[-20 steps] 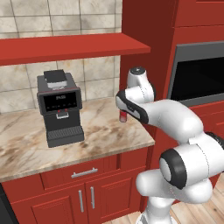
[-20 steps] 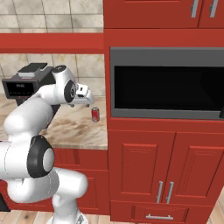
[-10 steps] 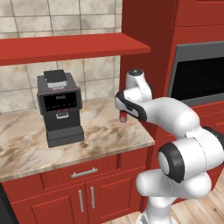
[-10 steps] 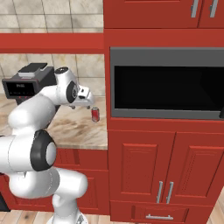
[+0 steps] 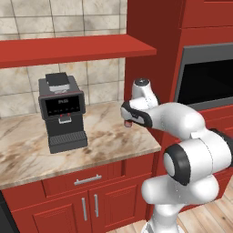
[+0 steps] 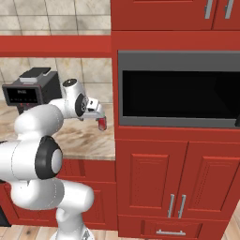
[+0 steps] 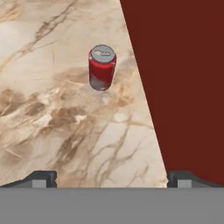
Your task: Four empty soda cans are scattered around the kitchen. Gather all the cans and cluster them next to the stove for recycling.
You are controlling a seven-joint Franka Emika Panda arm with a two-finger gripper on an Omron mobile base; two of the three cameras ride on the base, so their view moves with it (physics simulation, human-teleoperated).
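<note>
My gripper (image 7: 111, 179) hangs with its jaws spread wide, grasping nothing. The red soda can (image 7: 102, 67) stands upright on the marble counter (image 7: 52, 113), long axis vertical, near the tall red cabinet (image 7: 183, 83) at its three o'clock. From my hand it lies ahead at about twelve o'clock, well apart from my fingertips (image 7: 43, 177). My arm reaches out over the counter, wrist angled downward.
</note>
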